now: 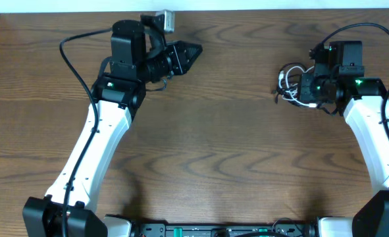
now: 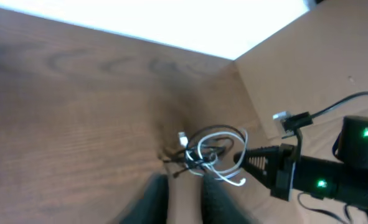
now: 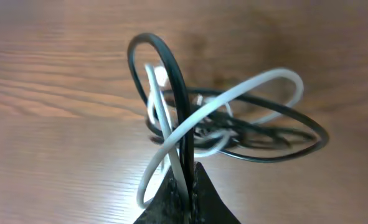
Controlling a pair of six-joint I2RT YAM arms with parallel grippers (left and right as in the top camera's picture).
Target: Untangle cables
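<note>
The right gripper [image 3: 185, 179] has its fingers [image 3: 212, 202] together, clamped on both cables where they cross at the tips. From that pinch the black cable [image 3: 171, 68] rises in a tall narrow loop and also spreads in flatter loops beyond the gripper. The white cable [image 3: 277, 78] arcs out in a wide loop that passes through the black ones, and the two are wound together in one tangle [image 1: 289, 85]. The tangle sits right at the right gripper's tips, on the side that faces the left arm. A small white plug end [image 2: 241, 182] hangs from the tangle just beside the right gripper. Whether the lowest loops touch the tabletop [image 1: 233, 145] cannot be told.

The left gripper [image 1: 194, 51] is well apart from the right gripper, across a bare stretch of tabletop, and points toward it. In its wrist view its fingers [image 2: 149, 202] are blurred. A narrow gap shows between them, and they hold nothing.
</note>
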